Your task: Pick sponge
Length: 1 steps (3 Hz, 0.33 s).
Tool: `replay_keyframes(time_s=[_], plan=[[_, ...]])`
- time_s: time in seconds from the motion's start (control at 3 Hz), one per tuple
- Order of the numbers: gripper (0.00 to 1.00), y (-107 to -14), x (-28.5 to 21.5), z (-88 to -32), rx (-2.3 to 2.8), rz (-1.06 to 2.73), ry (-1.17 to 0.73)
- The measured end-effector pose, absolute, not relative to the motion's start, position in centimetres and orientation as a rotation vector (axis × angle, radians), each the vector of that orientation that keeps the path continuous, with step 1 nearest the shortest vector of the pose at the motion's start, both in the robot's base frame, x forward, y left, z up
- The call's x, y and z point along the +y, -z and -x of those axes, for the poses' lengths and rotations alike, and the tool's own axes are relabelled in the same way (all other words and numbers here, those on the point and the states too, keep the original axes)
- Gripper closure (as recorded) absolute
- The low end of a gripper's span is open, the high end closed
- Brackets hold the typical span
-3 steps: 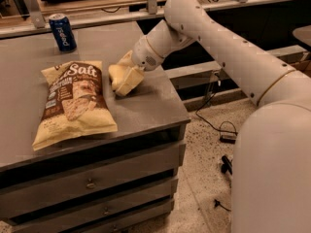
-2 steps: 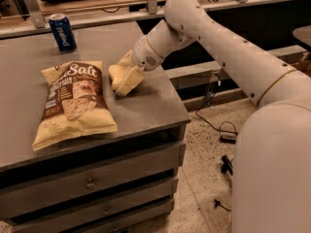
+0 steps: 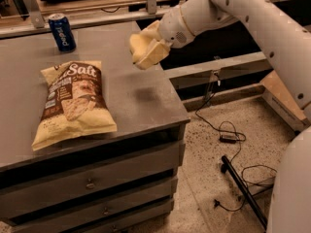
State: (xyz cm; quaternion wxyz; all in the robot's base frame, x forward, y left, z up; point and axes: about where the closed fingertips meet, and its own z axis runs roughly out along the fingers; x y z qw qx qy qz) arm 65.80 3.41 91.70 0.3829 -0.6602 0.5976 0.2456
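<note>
Holding the sponge [image 3: 138, 43] rn, afaict. My gripper [image 3: 146, 55] is clamped narrow on a small pale yellow foam block, up in the air above the right-hand part of the table [image 3: 160, 111], w/ clear space between it and the grey top. Heads up: my fingers [image 3: 157, 52] are nearly the same pale yellow as the foam, so it's hard to tell where one ends and the other starts. The block seems to sit on the left side of the grip, tilted, w/ a corner pointing down.

Right below there's a soft dark shadow [image 3: 146, 94] on the tabletop, nothing touching it. Behind the gripper my white wrist [image 3: 187, 19] runs up and right into the rest of the arm [image 3: 252, 18], which crosses the top right corner and comes down the right edge.

Further left on the table, well apart from the gripper, a yellow and brown "Salt" chip bag [image 3: 73, 103] lies flat, top end toward the back. Behind that, near the back left of the table, a blue soda can [image 3: 62, 31] stands upright.

Table has drawers [image 3: 97, 178] stacked under the top, front facing the cam. To the right of it, on the speckled floor [image 3: 204, 159], some black cables [image 3: 228, 132] are looped around, plus a black bar [image 3: 243, 191] lying at an angle.
</note>
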Motion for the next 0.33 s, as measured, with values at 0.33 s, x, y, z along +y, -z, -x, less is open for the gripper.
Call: replay_keyframes(time_s=[0.33], plan=[[1.0,-92.12,3.03,-65.87,1.52,1.675,-0.62]])
